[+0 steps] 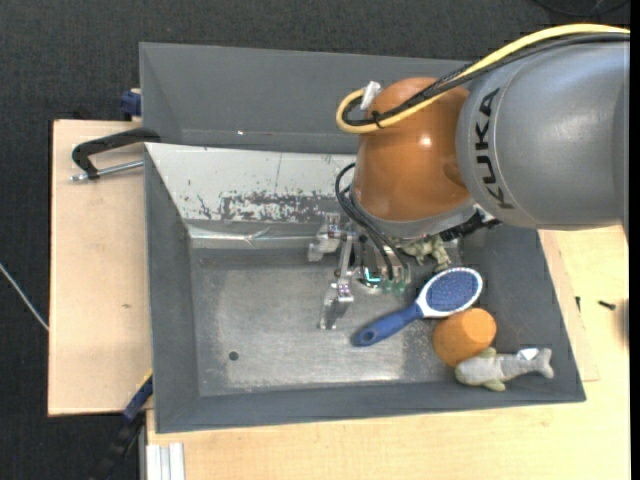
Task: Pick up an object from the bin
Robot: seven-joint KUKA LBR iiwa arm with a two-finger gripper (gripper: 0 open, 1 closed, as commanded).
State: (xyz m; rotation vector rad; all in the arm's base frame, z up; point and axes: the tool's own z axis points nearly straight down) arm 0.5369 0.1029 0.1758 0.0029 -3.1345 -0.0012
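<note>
Blue plastic round-headed brush [412, 313] lies just right of my jaws, handle tip nearest, long axis slanting away; their opening I cannot tell.

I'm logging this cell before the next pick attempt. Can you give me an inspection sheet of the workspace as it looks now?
surface: grey metal bin; left half of its floor is bare except for one small dark speck.
job's things: blue hairbrush, orange ball and grey toy shark, grouped at the right front; the ball touches the shark.
clutter: greenish toy partly hidden by the wrist, just above the brush head; small dark bits on the table right of the bin.
grippers: gripper low over bare floor mid-bin, just left of the brush handle.
cables: yellow cable runs over the orange wrist cover; dark cables hang beneath it.
surroundings: dark floor behind the bin.
</note>
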